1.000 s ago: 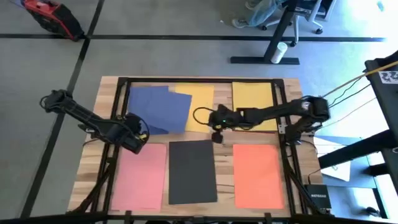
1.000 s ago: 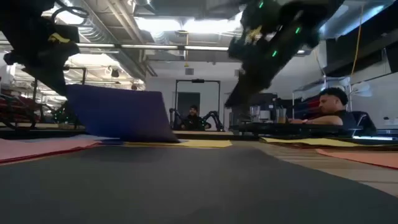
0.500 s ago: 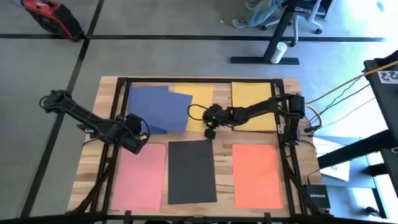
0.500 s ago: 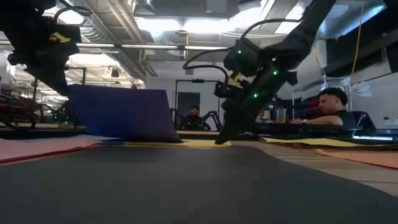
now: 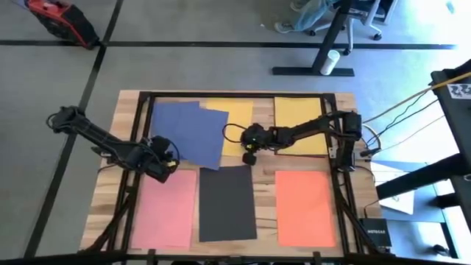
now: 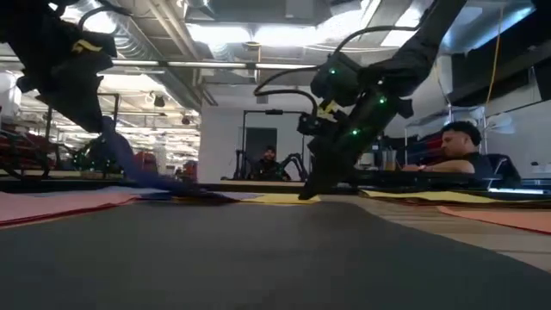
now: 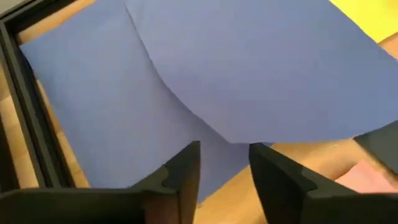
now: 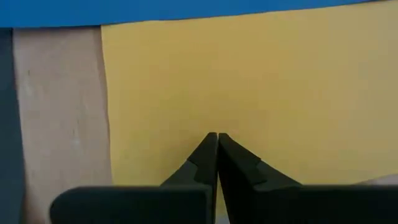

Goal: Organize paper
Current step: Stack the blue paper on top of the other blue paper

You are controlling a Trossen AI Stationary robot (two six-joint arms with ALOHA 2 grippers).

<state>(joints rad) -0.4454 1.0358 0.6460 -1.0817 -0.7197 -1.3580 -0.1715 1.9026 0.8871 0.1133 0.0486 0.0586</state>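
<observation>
You are seeing the upper blue sheet (image 5: 199,132) settling flat: a second ago it was standing up by the left hand (image 5: 168,163), and now it is lying over the other blue sheet. Your right hand (image 5: 249,157) is resting lower, having swung left onto the middle yellow sheet (image 5: 234,126).

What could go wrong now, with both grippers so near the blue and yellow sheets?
1. The upper blue sheet overlaps the middle yellow sheet, so dragging either one may shift the other.
2. The right gripper, shut, presses its tips on the yellow sheet's right side and could crease it.
3. The left gripper is open beside the blue sheet's loose corner and might close on nothing.
</observation>
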